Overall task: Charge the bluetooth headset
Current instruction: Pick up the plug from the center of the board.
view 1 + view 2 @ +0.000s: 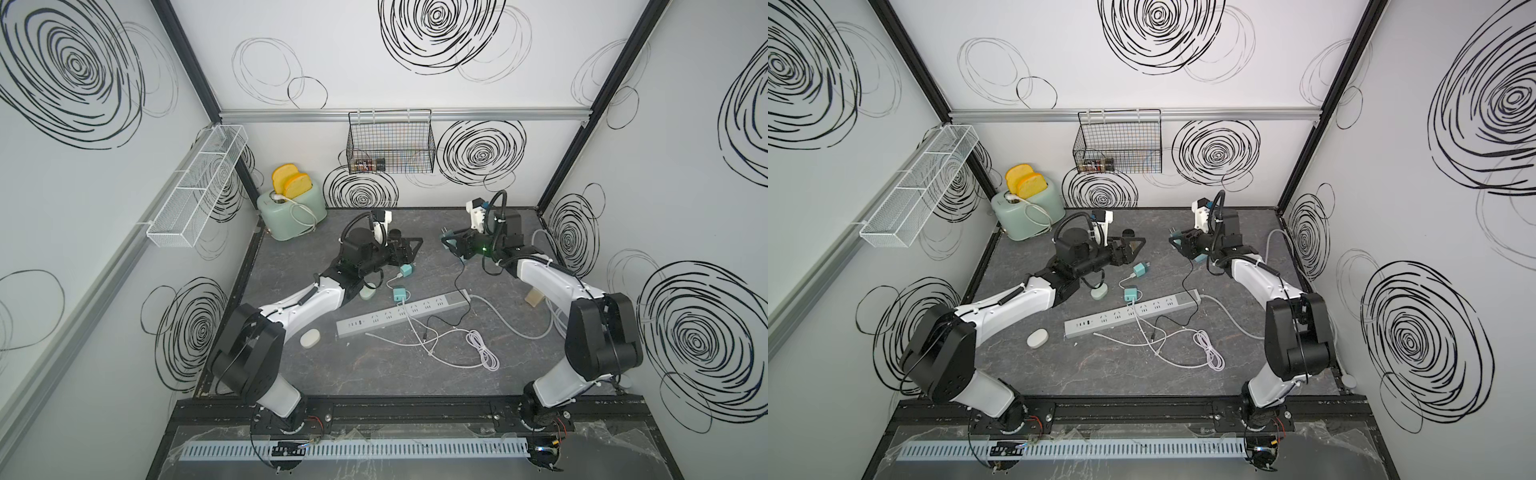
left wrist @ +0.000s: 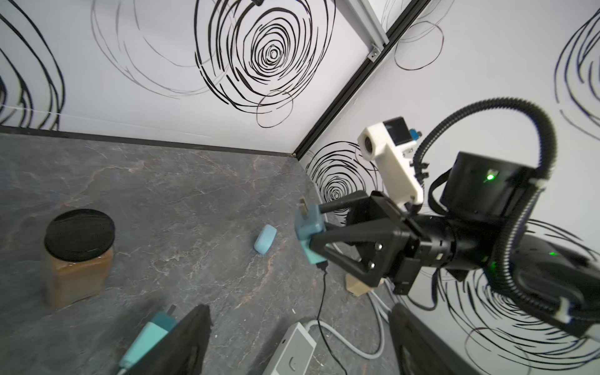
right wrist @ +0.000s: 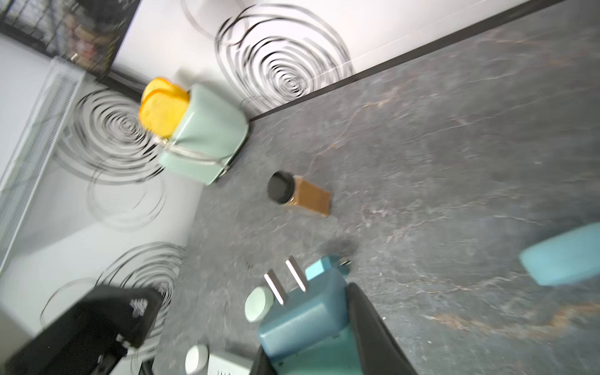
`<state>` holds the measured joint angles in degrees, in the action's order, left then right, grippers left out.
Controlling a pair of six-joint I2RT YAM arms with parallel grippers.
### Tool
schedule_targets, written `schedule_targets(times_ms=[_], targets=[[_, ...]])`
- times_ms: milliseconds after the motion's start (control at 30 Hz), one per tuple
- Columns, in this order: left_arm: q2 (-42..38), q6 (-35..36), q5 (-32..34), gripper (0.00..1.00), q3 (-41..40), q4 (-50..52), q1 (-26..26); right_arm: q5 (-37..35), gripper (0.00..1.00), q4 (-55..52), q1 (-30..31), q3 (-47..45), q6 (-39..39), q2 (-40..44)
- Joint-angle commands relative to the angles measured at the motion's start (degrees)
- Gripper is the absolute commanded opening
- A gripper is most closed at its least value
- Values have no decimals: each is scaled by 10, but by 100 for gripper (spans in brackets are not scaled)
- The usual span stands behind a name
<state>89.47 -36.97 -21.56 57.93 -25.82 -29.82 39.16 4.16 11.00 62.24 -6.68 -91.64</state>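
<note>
My right gripper [image 1: 449, 243] [image 3: 311, 328] is shut on a blue plug adapter [image 2: 308, 227] [image 3: 302, 311], held above the table with its prongs free. A black cable [image 1: 461, 286] hangs from the adapter to the table. My left gripper [image 1: 409, 246] [image 2: 298, 311] stands open with nothing in it, over the far middle of the table. Small oval cases lie about: a white one [image 1: 309, 338], a pale green one [image 1: 368, 293] and a blue one [image 2: 265, 243] [image 3: 565, 256]. I cannot tell which is the bluetooth headset. A grey power strip [image 1: 403, 316] [image 2: 292, 354] lies mid-table.
Two teal adapters [image 1: 406, 271] [image 1: 400, 294] with white cables [image 1: 482, 349] lie by the strip. A brown jar with a black lid [image 2: 79, 256] [image 3: 298, 194] stands at the back. A green toaster [image 1: 291, 212] is at the back left and a wooden block [image 1: 536, 298] at the right.
</note>
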Motion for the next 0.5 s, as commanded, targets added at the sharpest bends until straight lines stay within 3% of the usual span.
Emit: schedule_targets(times_ms=[0,167,267,467], targets=[[-8,-63,-56,87,31,-5,-1,110,29,36,3,-19,-116,28],[-1,-40,-77,84,66,57,-19,162,26,-3,3,-11,-181,36],[8,-11,-47,83,102,151,-27,182,26,-19,4,-7,-212,45],[34,-22,-62,75,117,161,-29,206,26,-42,5,-4,-242,52]])
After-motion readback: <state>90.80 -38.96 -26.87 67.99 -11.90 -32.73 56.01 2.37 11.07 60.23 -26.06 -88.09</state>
